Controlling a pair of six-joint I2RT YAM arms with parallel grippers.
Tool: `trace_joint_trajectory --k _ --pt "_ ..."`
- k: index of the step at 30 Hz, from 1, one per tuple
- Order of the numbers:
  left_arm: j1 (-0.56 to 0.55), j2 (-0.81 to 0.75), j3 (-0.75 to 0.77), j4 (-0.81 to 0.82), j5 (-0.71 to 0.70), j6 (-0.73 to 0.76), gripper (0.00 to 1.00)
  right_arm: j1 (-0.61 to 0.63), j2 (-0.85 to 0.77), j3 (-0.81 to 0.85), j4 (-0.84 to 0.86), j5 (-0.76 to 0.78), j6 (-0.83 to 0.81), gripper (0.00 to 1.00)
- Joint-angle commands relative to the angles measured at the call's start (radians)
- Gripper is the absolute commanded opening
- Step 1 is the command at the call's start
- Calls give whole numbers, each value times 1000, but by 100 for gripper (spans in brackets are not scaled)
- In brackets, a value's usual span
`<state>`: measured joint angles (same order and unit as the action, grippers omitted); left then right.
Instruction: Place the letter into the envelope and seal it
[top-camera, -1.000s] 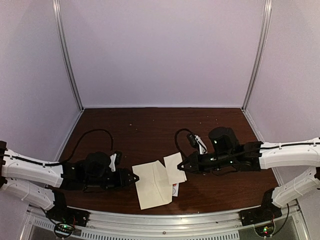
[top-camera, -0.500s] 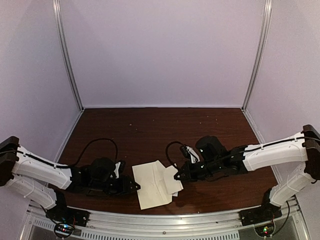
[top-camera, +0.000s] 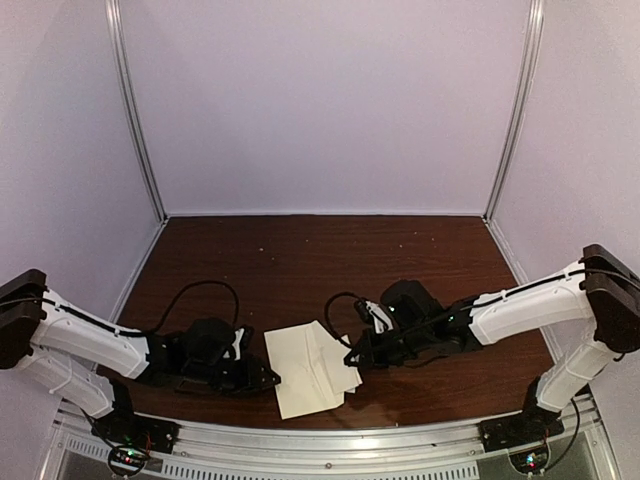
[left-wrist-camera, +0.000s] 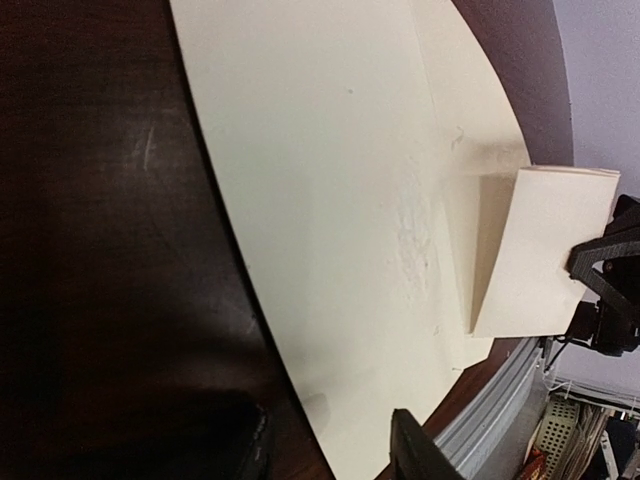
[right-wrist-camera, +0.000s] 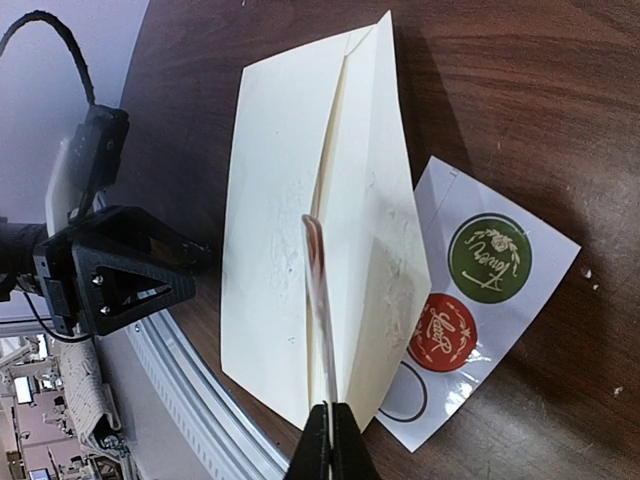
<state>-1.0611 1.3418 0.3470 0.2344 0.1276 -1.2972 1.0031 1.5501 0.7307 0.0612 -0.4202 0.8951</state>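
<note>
Letter, a folded cream paper sheet (left-wrist-camera: 545, 250), is pinched in the closed right gripper (right-wrist-camera: 328, 445), which has moved over the plain cream paper envelope (top-camera: 300, 372) lying beneath it. The left gripper (top-camera: 272, 378), narrowing but still apart, straddles the envelope's edge. Insertion looks close.

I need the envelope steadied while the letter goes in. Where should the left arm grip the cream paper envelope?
Probably its left edge near the near corner, coming low from the left. The cream paper envelope lies flat, so only an edge can be pinched; its flap side faces right, where the right gripper holds the folded letter, while the left gripper faces that free edge.
</note>
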Motion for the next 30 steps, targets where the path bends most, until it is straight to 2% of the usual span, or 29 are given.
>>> trace_joint_trajectory --k 1,14,30 --pt "1 3 17 7 6 1 39 6 30 24 30 0 14 0" --pt "-8 42 31 9 24 6 25 17 103 66 -42 22 -10 0" --pt "-20 64 45 16 29 5 21 45 166 99 -36 49 18 0"
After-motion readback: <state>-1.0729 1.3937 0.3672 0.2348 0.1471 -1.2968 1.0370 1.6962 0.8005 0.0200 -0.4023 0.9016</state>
